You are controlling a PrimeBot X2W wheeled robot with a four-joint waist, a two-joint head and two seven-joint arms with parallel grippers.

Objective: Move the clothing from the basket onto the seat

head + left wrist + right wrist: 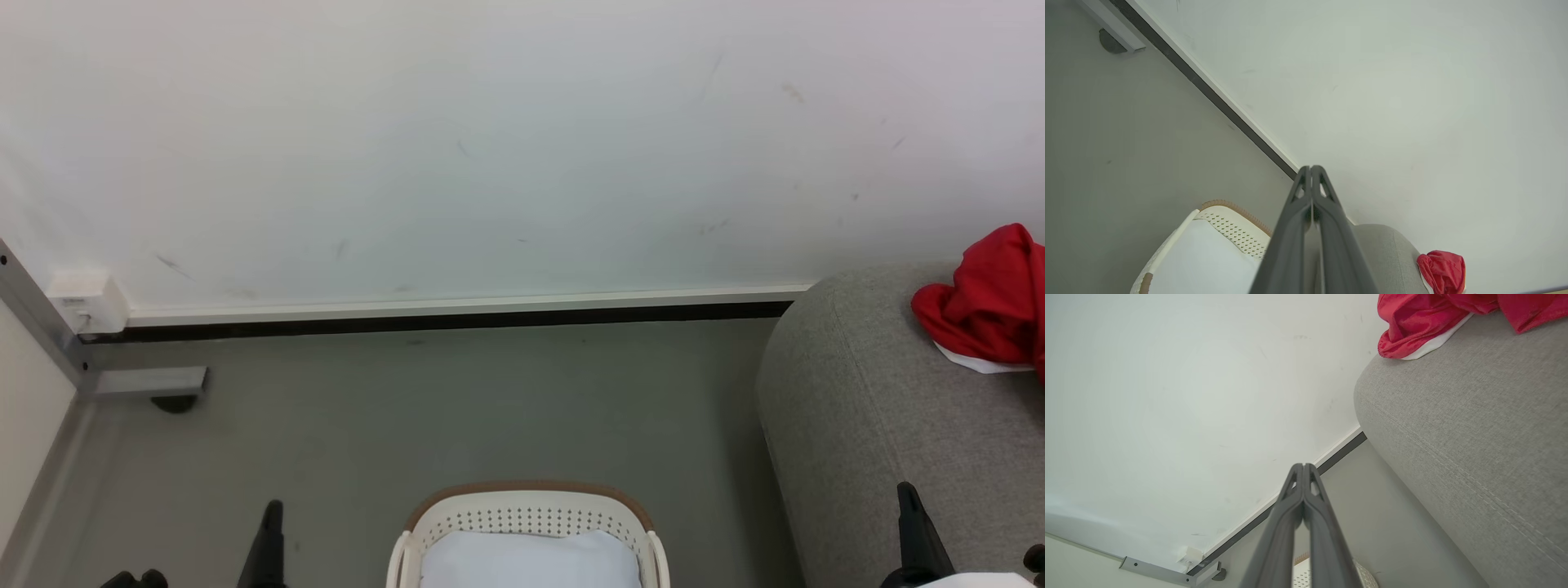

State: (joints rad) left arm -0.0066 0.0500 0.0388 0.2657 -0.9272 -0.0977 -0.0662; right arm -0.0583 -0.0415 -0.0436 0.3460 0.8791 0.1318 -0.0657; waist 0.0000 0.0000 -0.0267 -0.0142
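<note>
At the lower left of the head view the left gripper [271, 527] points upward over the grey floor [408, 408]. It is beside the basket [531, 488] and apart from it. In its wrist view the two dark fingers are pressed together with nothing between them, and they aim toward the white wall [490, 163]. In the middle, the basket stands on the floor; the part I can see holds only the white liner sheet [531, 563], so I judge it is emptied, although its near half is out of the picture. To the right is the seat [857, 425], and the clothing [992, 302] lies in a red heap with a white edge on its rounded end, close to the wall. It rests there loose, touched by no finger, which suggests the task is nearly or fully done. At the lower right the right gripper [913, 514] rises in front of the seat, well below the clothing. Its jaws are also closed on nothing. Both arms look parked low and symmetric, probably a resting pose.
</note>
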